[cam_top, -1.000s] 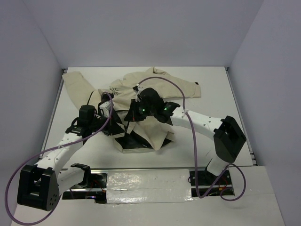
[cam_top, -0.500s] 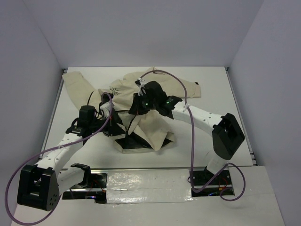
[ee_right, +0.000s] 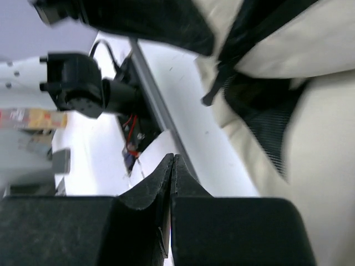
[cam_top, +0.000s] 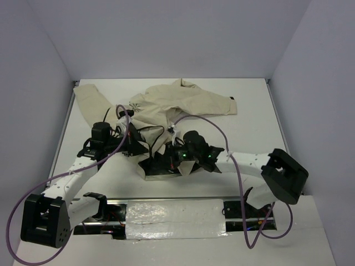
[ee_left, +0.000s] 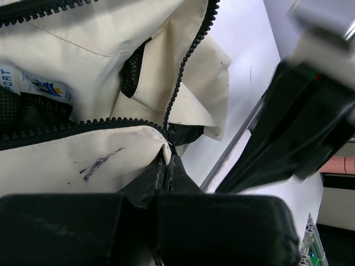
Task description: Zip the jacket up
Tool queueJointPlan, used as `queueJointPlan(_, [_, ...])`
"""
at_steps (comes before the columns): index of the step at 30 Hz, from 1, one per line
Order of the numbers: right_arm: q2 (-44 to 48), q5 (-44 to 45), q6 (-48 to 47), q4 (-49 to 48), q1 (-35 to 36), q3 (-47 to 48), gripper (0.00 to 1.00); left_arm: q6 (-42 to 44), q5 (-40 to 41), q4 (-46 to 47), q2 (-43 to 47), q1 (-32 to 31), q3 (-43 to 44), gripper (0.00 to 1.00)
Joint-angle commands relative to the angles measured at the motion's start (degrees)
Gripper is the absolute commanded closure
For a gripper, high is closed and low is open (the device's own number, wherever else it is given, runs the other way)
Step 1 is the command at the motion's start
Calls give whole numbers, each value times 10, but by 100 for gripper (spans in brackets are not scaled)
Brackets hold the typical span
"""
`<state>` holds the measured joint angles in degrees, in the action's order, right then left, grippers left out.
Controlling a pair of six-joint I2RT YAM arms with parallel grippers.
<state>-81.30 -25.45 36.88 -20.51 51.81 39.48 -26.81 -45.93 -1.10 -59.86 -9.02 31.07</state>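
Zipper teeth run straight away from left gripper, pinched tight on jacket hem; right gripper is closed on nothing, near that hem.

Left end effector, right end effector: both clamped.

Cream jacket, long-sleeved. Lies crumpled mid-table, mostly unzipped. Spreads one sleeve far left, the other far right. Shows a dark star logo, black mesh lining inside, and dark zipper teeth parted in a V above the slider.
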Motion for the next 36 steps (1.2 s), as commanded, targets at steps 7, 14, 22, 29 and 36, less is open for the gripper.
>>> queueJointPlan(7, [-91,14,86,-131,28,20,100,-18,-24,57,-8,4,-4,100])
queueJointPlan(14, [-162,22,126,-137,18,48,100,-3,-25,52,-12,4,0,100])
queueJointPlan(22, [-221,-11,132,-180,1,88,100,52,-28,36,-18,5,-5,100])
queueJointPlan(29, [-249,-50,166,-260,-2,89,100,59,-25,38,-22,10,-14,100])
queueJointPlan(36, [-229,-88,170,-329,-5,42,100,83,-14,29,-22,18,-17,100])
